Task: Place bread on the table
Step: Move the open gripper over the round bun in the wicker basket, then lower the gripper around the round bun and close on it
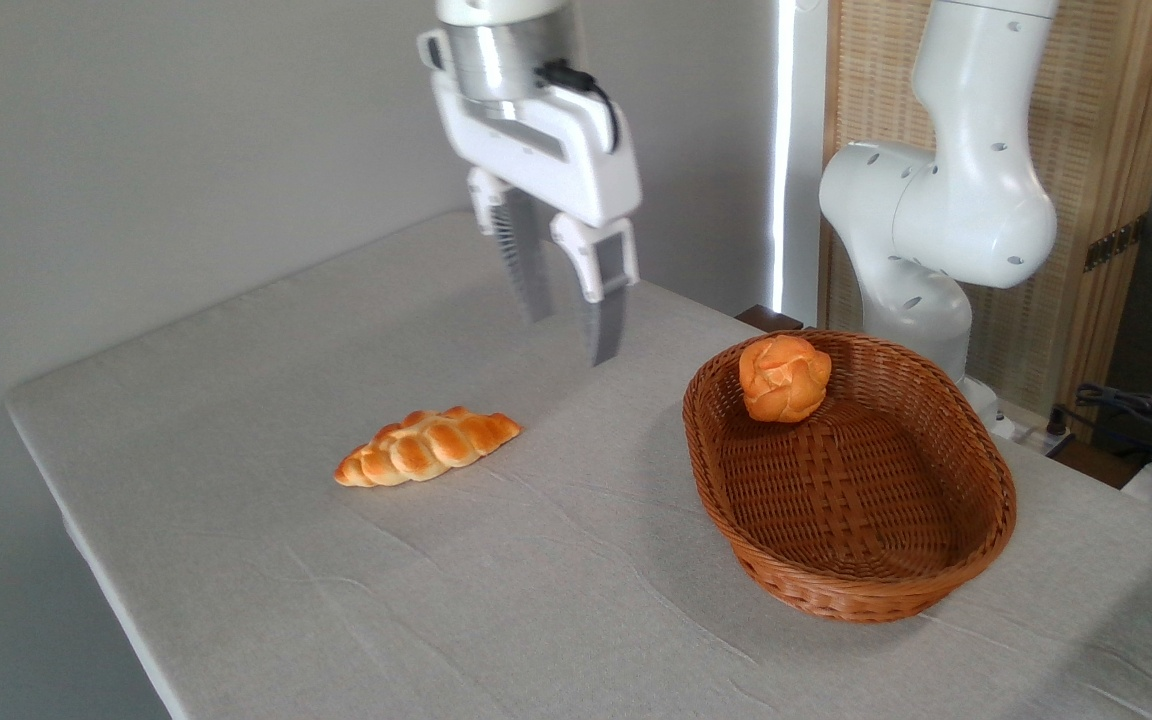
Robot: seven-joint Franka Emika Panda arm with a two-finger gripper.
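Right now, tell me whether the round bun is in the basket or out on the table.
In. The round bun rests inside the wicker basket, against its far wall; the gripper hangs open, apart from it.

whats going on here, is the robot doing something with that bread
A white robot arm's gripper hangs open and empty above the table, holding nothing. The small round bun sits inside the wicker basket, against its far rim, so it has not been moved to the table. A long braided loaf lies on the cloth, left of the basket.
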